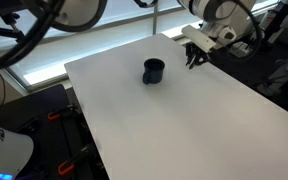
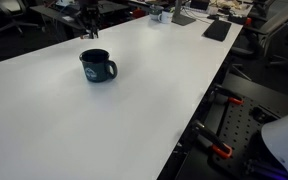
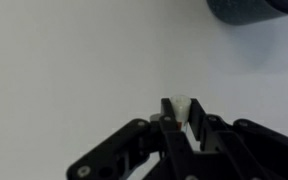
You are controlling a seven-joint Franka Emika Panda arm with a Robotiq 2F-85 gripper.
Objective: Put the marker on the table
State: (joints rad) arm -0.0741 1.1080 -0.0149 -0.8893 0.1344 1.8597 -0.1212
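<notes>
Your jaws are pinched narrow on the marker (image 3: 181, 104), and its pale tip shows between them in the wrist view. The white surface (image 1: 184, 120) lies beneath the jaws, near its edge. The dark mug (image 1: 154, 71) stands ahead of the jaws, well apart.

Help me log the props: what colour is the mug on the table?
Dark navy blue; the mug shows best in an exterior view.
</notes>
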